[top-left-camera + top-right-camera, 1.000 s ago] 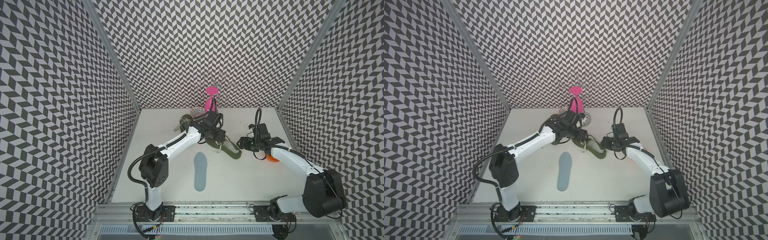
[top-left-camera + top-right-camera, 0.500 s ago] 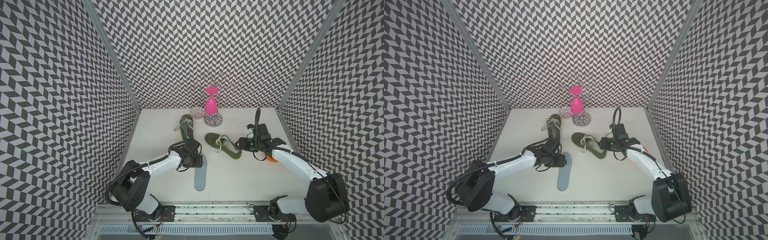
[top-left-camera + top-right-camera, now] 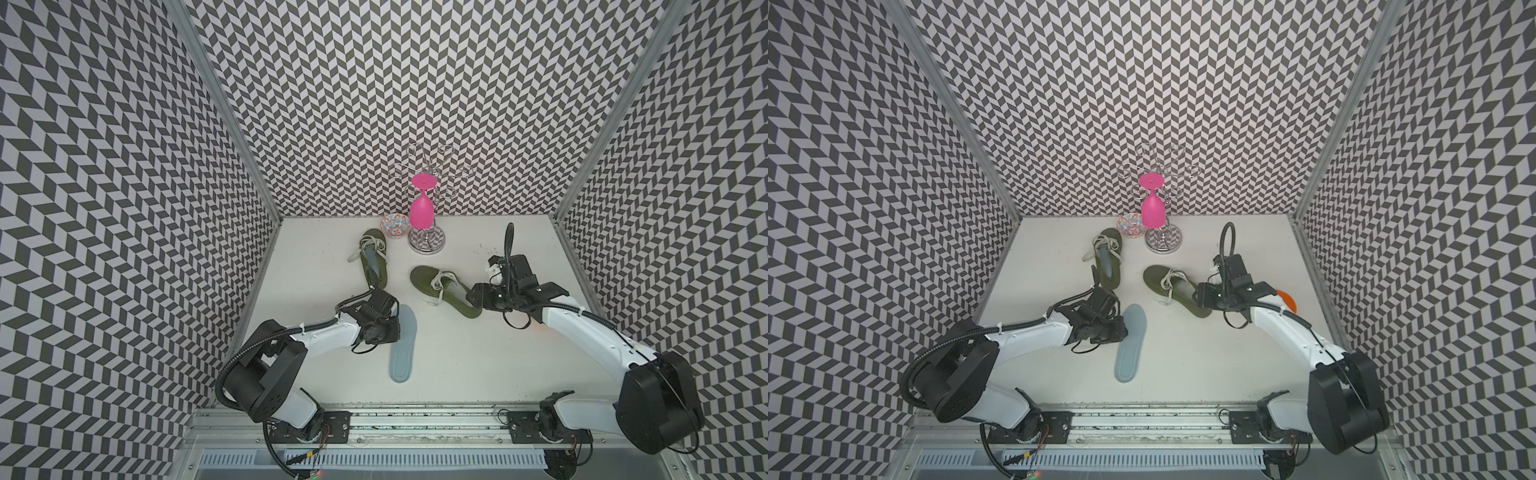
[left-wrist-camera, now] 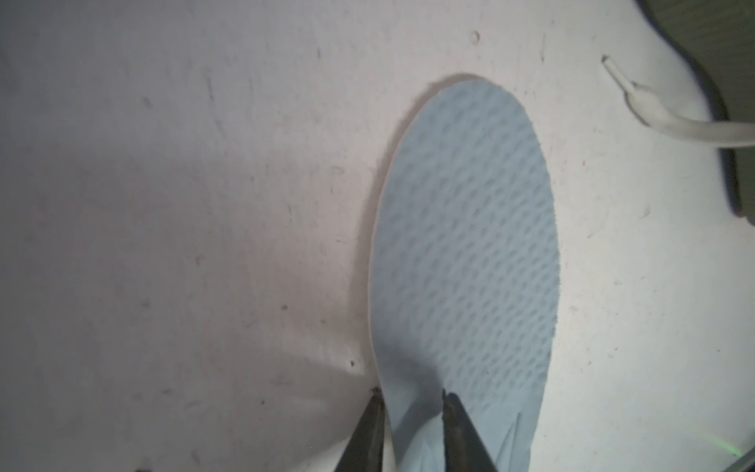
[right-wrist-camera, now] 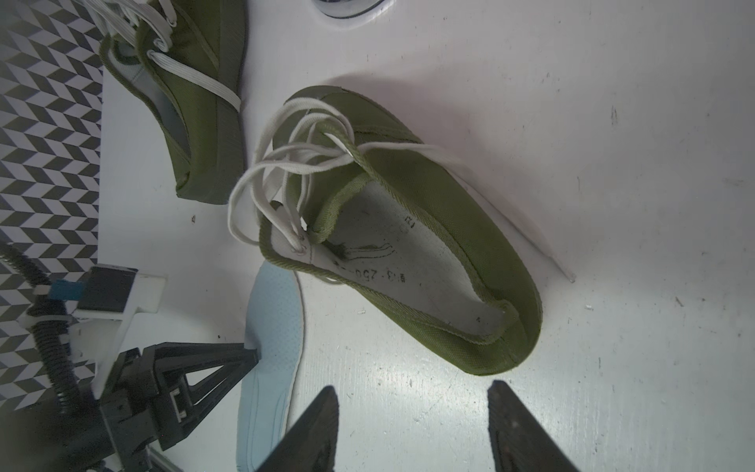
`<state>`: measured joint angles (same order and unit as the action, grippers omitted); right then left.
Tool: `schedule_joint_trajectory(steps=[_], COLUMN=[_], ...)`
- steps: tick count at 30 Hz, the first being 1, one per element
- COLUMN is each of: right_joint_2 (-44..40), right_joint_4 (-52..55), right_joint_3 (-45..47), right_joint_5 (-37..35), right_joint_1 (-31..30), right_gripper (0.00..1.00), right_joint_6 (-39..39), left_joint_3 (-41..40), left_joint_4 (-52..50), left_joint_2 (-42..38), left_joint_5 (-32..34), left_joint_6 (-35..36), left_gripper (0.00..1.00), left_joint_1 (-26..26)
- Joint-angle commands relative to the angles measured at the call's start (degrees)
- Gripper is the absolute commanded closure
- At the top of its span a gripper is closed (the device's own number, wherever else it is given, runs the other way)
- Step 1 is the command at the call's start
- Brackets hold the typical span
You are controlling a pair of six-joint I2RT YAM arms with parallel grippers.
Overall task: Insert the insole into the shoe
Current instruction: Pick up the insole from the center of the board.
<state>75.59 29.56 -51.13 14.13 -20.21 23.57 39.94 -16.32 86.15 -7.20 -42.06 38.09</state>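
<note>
Insole point(image 3: 402, 345) lies outside the shoe point(image 3: 446, 293), left gripper point(image 4: 412, 396) closing on its edge; right gripper point(image 5: 413, 388) open

Digits 250 printed inside the green shoe point(image 5: 429, 192), neighbouring marks unreadable

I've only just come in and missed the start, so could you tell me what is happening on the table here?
The left gripper is closing on one edge of the light blue insole, which lies on the white table. The right gripper is open, just short of the heel of the green shoe and not touching it; that shoe is empty. A second green shoe lies farther back. The insole is not yet in the shoe.
</note>
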Motion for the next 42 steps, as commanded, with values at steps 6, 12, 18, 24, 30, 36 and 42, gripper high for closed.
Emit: schedule_joint_trajectory(steps=[6,12,18,24,30,36,42], right_joint_2=[-0.87,-0.36,1.44,2.31,3.89,7.53,7.61], right_joint_4=[-1.86,4.35,2.97,-5.7,-12.4,-17.01,-21.51], right_joint_3=[0.17,-6.96,-13.21,-10.74,-6.13,-5.07,-4.15], right_joint_5=[0.38,5.68,19.32,25.6,26.29,27.82,29.41], right_joint_1=[-0.36,-0.36,-0.43,-4.04,-6.08,-7.63,-7.92], right_gripper=[0.41,0.4,0.38,0.37,0.4,0.47,0.6], right_joint_6=[-0.01,-9.43,-7.33,0.49,5.51,7.81,10.79], left_joint_3=[-0.43,6.97,15.18,20.08,20.06,21.05,19.39], left_joint_4=[0.41,-3.26,-7.31,-5.85,-1.06,0.14,1.47], left_joint_2=[-2.85,-8.41,-11.25,-11.29,-10.48,-8.77,-8.54], left_joint_5=[4.73,4.89,5.75,5.26,4.55,4.12,3.87], left_joint_6=[-4.96,-7.02,-7.34,-7.84,-9.61,-9.56,-9.98], left_gripper=[0.96,1.0,1.0,1.0,1.0,1.0,1.0], left_joint_1=[1.26,0.56,0.74,1.17,1.77,2.87,3.14])
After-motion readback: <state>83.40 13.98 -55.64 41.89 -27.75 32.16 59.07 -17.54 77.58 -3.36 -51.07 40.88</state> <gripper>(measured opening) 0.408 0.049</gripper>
